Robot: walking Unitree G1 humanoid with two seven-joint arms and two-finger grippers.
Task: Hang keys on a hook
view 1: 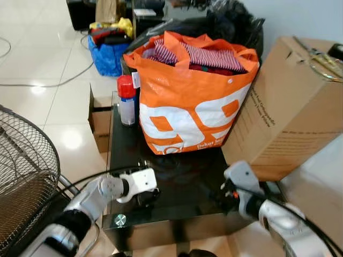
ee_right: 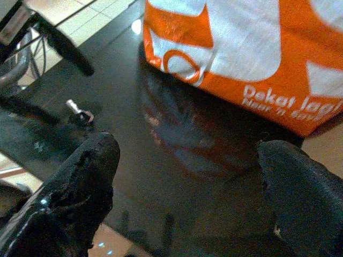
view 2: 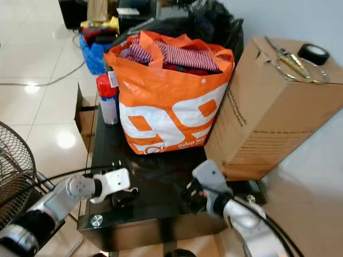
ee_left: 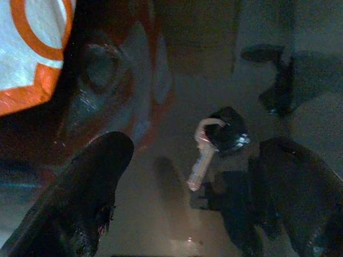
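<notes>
orange bag (ee_right: 252,48) reads "dekat" — left pincer (ee_left: 187,203) spread around keys (ee_left: 214,144).

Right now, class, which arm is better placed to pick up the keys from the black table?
Left. The left gripper is open right over the keys; the right gripper, also open, is farther off.

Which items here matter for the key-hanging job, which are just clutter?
Job: keys on the black glass table, left gripper open around them, right gripper open nearby.

Clutter: orange shopping bag, cardboard box, spray can, fan, blue bag.
</notes>
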